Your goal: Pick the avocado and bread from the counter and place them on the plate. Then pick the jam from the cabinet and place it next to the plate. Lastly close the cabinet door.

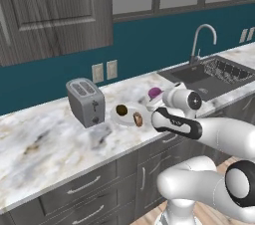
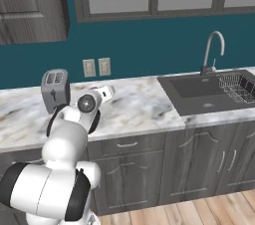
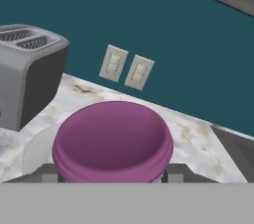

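- Jam jar (image 3: pixel 113 141) with a purple lid sits right in the tool (image 3: pixel 111 173), very close in the hand view.
- One dark finger (image 3: pixel 181 172) shows low on each side of the jar, and both press on it, so the tool is gripping the jam jar.
- From the left base view, the tool (image 1: pixel 156 95) and the jam jar (image 1: pixel 155 91) are low over the worktop (image 1: pixel 45 144), which is white with grey marks.
- Whether the jar rests on the worktop or hangs just above it, I cannot tell.
- Just to the left of the tool is a white plate (image 1: pixel 115 115).
- On the plate are the avocado (image 1: pixel 121 110), whole and dark, and the bread (image 1: pixel 138 118). They lie close together.
- Further left of the tool, past the plate, stands a grey toaster (image 1: pixel 85 102).
- Behind the tool is the blue wall with two pale outlets (image 3: pixel 126 68).
- To the right of the tool is a dark sink (image 1: pixel 209 77) with a bent tap (image 1: pixel 201 40).
- High up and to the left of the tool is the dark grey cabinet door (image 1: pixel 50 10).
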You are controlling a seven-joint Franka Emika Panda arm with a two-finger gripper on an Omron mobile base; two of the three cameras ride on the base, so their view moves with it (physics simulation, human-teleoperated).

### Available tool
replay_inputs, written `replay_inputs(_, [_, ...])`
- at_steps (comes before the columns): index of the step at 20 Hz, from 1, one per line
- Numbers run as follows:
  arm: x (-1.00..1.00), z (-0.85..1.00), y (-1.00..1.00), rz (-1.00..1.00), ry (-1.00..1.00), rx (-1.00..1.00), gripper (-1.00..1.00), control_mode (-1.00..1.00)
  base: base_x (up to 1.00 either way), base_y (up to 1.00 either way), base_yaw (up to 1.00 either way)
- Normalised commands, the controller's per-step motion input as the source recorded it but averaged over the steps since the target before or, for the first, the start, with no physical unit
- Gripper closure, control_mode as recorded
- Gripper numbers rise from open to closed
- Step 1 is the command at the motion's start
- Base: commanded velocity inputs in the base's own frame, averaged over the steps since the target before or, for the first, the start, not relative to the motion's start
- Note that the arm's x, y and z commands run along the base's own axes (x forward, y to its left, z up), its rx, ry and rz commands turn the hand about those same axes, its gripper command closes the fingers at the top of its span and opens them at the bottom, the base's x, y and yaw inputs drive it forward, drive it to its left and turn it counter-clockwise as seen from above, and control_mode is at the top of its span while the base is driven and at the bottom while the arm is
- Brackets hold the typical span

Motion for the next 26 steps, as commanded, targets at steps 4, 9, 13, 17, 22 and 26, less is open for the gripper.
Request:
replay_inputs(4, [0.02, 0.0, -0.17, 0.0, 0.09, 0.0, 1.0, -1.0, 0.0, 0.0, 0.0])
replay_inputs(9, [0.13, 0.11, -0.21, 0.0, 0.22, 0.0, 1.0, -1.0, 0.0, 0.0, 0.0])
replay_inputs(13, [0.28, 0.01, -0.17, 0.0, 0.24, -0.01, 1.0, -1.0, 0.0, 0.0, 0.0])
replay_inputs(17, [0.3, -0.07, -0.12, 0.01, 0.19, -0.08, 1.0, -1.0, 0.0, 0.0, 0.0])
replay_inputs(22, [0.07, -0.3, -0.22, 0.11, 0.04, -0.06, 1.0, -1.0, 0.0, 0.0, 0.0])
replay_inputs(26, [-0.17, -0.42, -0.37, 0.23, -0.02, -0.01, 1.0, -1.0, 0.0, 0.0, 0.0])
